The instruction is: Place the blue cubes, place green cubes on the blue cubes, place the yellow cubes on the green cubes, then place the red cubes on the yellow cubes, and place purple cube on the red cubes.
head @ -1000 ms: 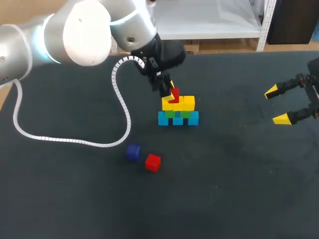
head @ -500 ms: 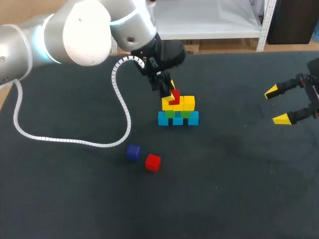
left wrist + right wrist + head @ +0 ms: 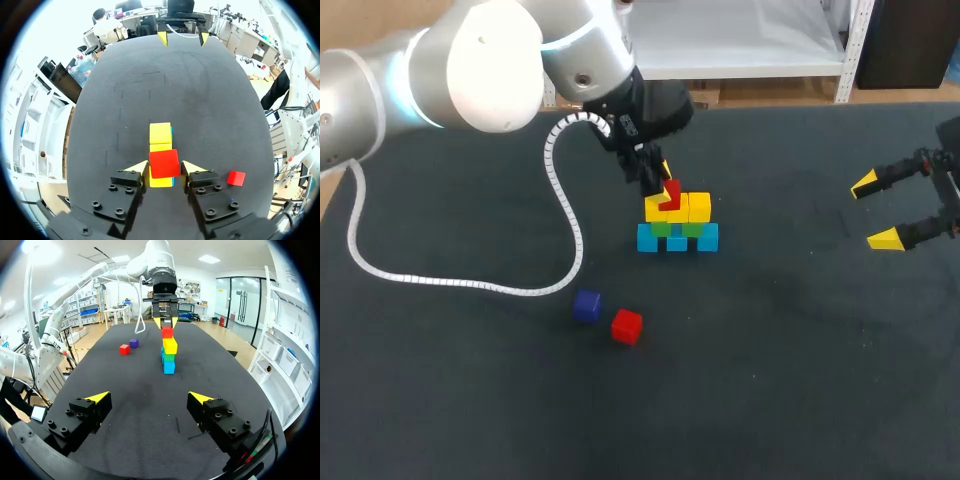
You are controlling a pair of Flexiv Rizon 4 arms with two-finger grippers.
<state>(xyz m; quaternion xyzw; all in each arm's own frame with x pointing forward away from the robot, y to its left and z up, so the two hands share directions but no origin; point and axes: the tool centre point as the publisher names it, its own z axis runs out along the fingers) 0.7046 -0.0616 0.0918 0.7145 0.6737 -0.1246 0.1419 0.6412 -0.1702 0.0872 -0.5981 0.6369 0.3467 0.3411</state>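
A stack stands mid-table: blue cubes (image 3: pixel 677 239) at the bottom, green cubes (image 3: pixel 677 228) on them, yellow cubes (image 3: pixel 681 208) above. A red cube (image 3: pixel 669 193) (image 3: pixel 164 163) (image 3: pixel 167 332) rests on the yellow cubes (image 3: pixel 160 133). My left gripper (image 3: pixel 655 178) (image 3: pixel 165 167) straddles it from above, open, with a thin gap at each fingertip. A second red cube (image 3: pixel 627 326) (image 3: pixel 236 178) and the purple cube (image 3: pixel 586 306) (image 3: pixel 133 343) lie loose in front of the stack. My right gripper (image 3: pixel 875 211) (image 3: pixel 150 397) hangs open and empty at the table's right side.
The left arm's white coiled cable (image 3: pixel 460 281) loops over the table left of the stack. Dark bare tabletop (image 3: pixel 780 340) stretches between the stack and the right gripper and along the front.
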